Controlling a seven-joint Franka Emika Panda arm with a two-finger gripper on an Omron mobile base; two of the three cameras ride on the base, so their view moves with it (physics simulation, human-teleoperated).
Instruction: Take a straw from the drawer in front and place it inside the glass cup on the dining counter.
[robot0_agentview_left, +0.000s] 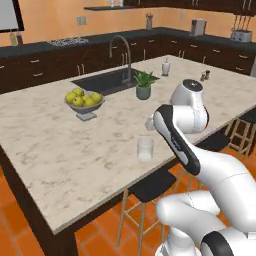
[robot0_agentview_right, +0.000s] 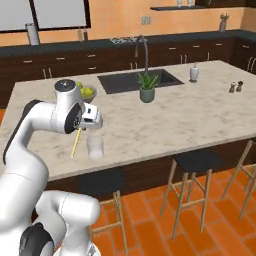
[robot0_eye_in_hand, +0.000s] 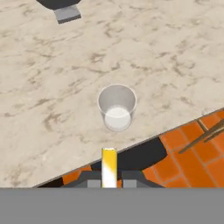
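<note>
The straw (robot0_eye_in_hand: 109, 167), thin and pale yellow, is pinched between my gripper's (robot0_eye_in_hand: 109, 180) two dark fingertips, so the gripper is shut on it. From the right base camera the straw (robot0_agentview_right: 76, 143) hangs slanted below the gripper (robot0_agentview_right: 82, 128), just left of the glass cup (robot0_agentview_right: 95, 147). The clear glass cup (robot0_eye_in_hand: 117, 107) stands upright near the front edge of the beige marble dining counter (robot0_eye_in_hand: 153, 52), a little ahead of the straw's tip. The cup (robot0_agentview_left: 145, 148) also shows beside my forearm on the counter (robot0_agentview_left: 55, 145). The drawer is out of view.
A grey bowl of yellow fruit (robot0_agentview_left: 84, 101) stands behind the cup. A potted plant (robot0_agentview_left: 144, 84) and a sink (robot0_agentview_left: 102, 81) lie further back, and a white soap dispenser (robot0_agentview_right: 194, 73) to the right. Dark stools (robot0_agentview_right: 197, 162) stand under the counter's front edge.
</note>
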